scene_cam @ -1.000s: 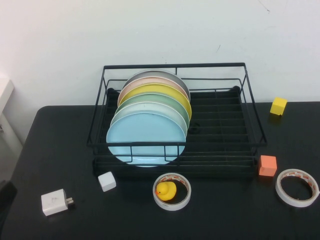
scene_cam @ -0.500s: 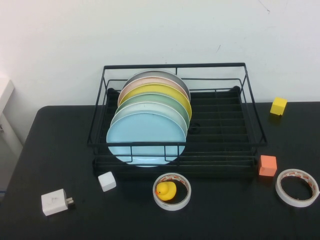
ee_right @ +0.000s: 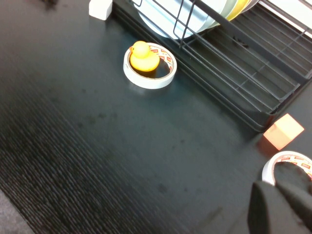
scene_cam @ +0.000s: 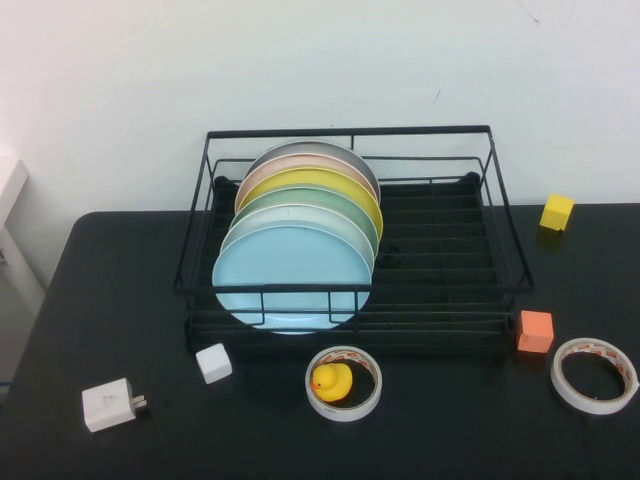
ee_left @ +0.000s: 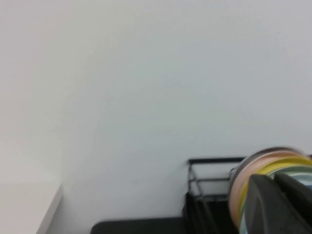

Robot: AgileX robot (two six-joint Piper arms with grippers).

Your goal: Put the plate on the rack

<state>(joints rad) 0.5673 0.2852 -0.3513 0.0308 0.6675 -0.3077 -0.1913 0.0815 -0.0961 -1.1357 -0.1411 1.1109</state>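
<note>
Standing upright in the large black wire dish rack (scene_cam: 440, 240), at the front of a row of plates, is the round light sky-blue plate (scene_cam: 290, 275) in the high view. Behind it: pale mint-white plate (scene_cam: 262, 217), green plate (scene_cam: 350, 205), yellow plate (scene_cam: 345, 184), pink plate (scene_cam: 262, 176), grey plate (scene_cam: 345, 155), all on edge in the rack's left half. Rack sits on the black desk (scene_cam: 120, 300). In front of the rack: white cube (scene_cam: 214, 362), white plug adapter (scene_cam: 112, 404), white tape roll (scene_cam: 344, 383) with a yellow rubber duck (scene_cam: 333, 380) inside its ring. On the right: orange cube (scene_cam: 536, 331), second tape roll (scene_cam: 594, 375), yellow cube (scene_cam: 557, 212). No arms in this view.

Left wrist view: left gripper (ee_left: 280, 204) pressed together, raised and pointed at the white wall, nothing held. Rack corner (ee_left: 204, 185) and plate edges (ee_left: 265, 163) beyond it.

Right wrist view: right gripper (ee_right: 282, 204) pressed together, empty, raised high, well short of the second tape roll (ee_right: 287, 165). Duck (ee_right: 143, 57) in its tape roll (ee_right: 148, 75), orange cube (ee_right: 283, 131), white cube (ee_right: 101, 8), rack front (ee_right: 234, 68) with the blue plate (ee_right: 165, 22) all visible.
</note>
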